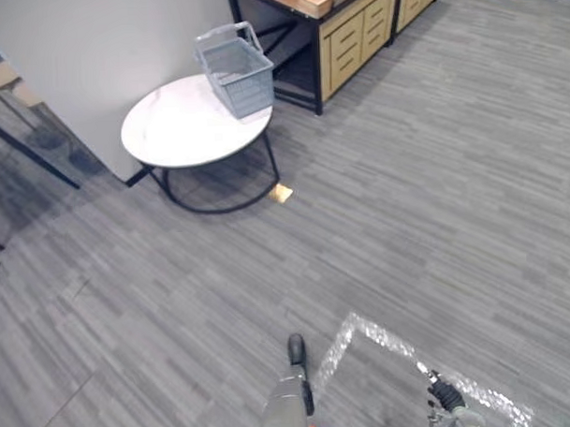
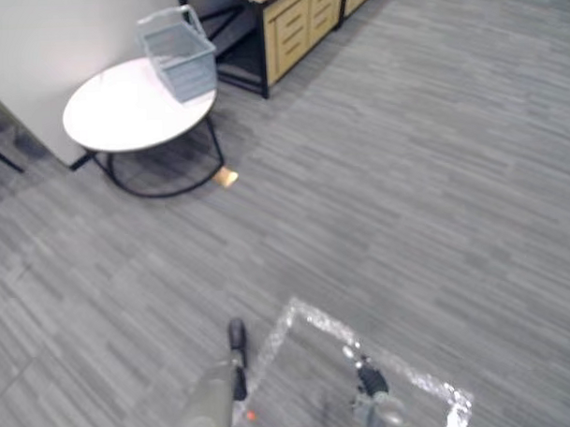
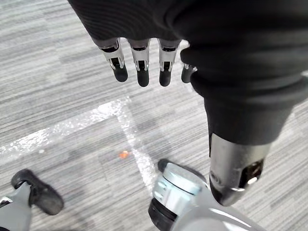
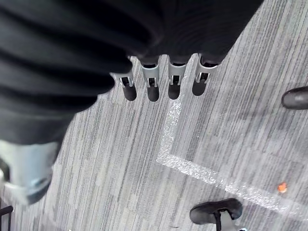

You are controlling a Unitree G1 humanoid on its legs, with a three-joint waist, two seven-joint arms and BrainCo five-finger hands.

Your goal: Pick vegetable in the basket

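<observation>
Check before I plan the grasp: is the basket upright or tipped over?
Upright: the basket stands on its base at the edge of the white round table, handle raised.

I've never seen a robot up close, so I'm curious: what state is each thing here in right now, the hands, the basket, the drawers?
Left hand: open, fingers straight, holding nothing.
Right hand: open, fingers straight, holding nothing.
Basket: upright on the round table, handle raised; contents cannot be told.
Cabinet drawers: shut.
</observation>
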